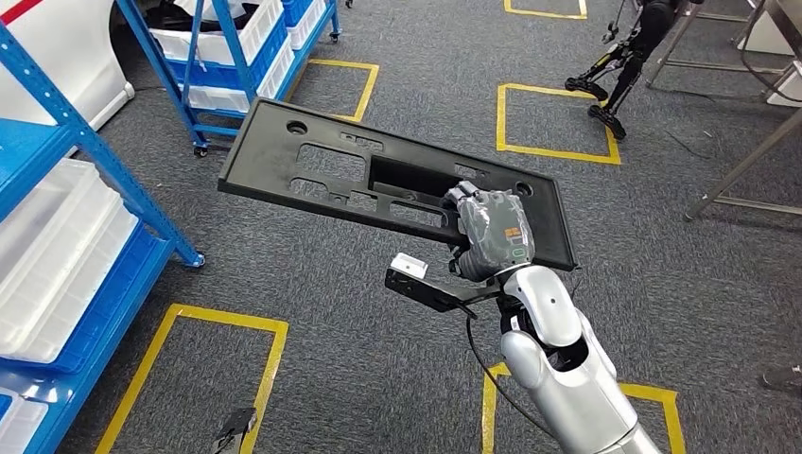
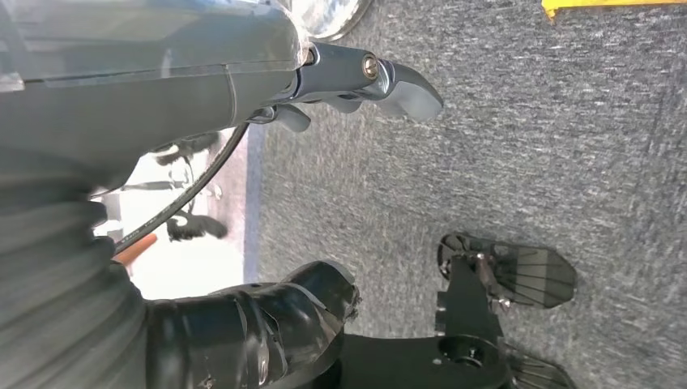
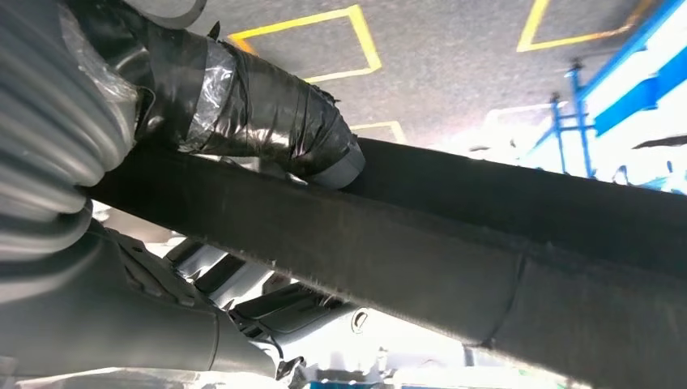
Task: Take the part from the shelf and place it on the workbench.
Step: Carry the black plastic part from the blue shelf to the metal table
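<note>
The part [image 1: 322, 161] is a long flat black plastic panel with several cutouts and round holes. It hangs tilted above the grey carpet in the head view, its long end reaching out to the left. My right hand [image 1: 492, 232] grips it near its right end, fingers through a cutout. From the right wrist, the taped dark thumb [image 3: 243, 105] presses on the panel's edge [image 3: 486, 243]. My left hand [image 2: 162, 73] hangs over the floor holding nothing, its dark thumb and grey fingers [image 2: 267, 324] apart.
A blue shelf with white trays [image 1: 57, 236] stands at the left. A blue wheeled rack [image 1: 236, 47] is at the back. Yellow taped squares [image 1: 553, 123] mark the carpet. Metal table legs [image 1: 747, 161] and a dark legged machine [image 1: 615, 76] stand at the back right.
</note>
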